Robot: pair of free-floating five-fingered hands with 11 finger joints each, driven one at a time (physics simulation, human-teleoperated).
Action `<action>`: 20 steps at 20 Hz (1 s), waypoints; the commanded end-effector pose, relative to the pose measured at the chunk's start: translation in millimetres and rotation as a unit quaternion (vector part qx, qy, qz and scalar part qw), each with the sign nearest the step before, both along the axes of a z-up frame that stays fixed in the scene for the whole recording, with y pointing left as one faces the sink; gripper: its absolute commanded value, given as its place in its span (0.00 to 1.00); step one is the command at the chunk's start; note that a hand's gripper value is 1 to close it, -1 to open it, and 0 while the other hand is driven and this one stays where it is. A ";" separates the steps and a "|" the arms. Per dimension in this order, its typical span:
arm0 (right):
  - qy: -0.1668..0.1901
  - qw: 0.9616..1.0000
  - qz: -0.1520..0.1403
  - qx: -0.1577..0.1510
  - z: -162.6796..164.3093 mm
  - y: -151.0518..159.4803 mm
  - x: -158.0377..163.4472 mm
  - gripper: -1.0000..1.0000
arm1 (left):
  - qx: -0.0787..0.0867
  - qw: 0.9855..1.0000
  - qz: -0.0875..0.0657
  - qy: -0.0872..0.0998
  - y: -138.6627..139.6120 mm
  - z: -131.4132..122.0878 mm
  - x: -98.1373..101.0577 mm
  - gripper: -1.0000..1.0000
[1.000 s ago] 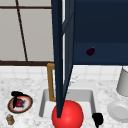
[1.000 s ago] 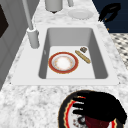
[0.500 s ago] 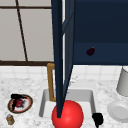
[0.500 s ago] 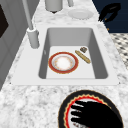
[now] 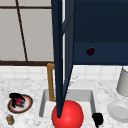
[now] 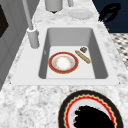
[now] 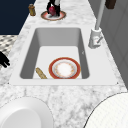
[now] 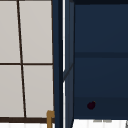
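Left hand: our black left hand (image 5: pixel 15 98), fingers curled around a small dark-red round fruit (image 5: pixel 18 101) over the red-rimmed patterned plate (image 5: pixel 28 105).
Right hand: our right hand (image 5: pixel 97 119) hangs at the sink's front edge; we cannot tell its fingers' state.

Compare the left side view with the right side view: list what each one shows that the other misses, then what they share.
Left side view alone: a small dark lump by the far end of the brown stick, and a grey canister at the far end of the counter.

Right side view alone: a red object on the far patterned plate with the left hand over it, and a small brown jar beside that plate.

Both: the sink, its red-rimmed plate, the brown stick, the faucet, the white plate and the right hand.
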State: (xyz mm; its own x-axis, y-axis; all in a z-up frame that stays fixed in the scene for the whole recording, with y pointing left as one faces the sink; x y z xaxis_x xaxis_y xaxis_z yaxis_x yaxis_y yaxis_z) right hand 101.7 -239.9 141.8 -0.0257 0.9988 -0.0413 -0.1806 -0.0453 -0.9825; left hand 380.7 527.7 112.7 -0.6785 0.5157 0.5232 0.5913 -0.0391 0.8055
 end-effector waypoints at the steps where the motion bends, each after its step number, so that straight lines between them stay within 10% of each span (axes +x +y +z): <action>1: 0.000 1.000 0.000 0.000 0.0 0.0 0.0 0.50 | -0.009 0.999 -0.015 -0.031 0.0 -8.1 -4.0 1.00; 20: 0.000 1.000 0.000 0.000 0.0 0.0 0.0 0.50 | 0.016 0.999 0.018 -0.035 -88.2 79.4 -17.3 1.00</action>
State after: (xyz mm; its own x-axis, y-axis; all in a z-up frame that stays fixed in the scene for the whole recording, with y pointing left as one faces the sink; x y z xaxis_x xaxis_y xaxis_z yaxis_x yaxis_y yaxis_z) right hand 101.7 -239.9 141.8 -0.0257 0.9988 -0.0413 -0.1806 -0.0453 -0.9825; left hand 371.3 457.9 180.7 -0.7321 0.4879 0.4753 0.5356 -0.0188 0.8443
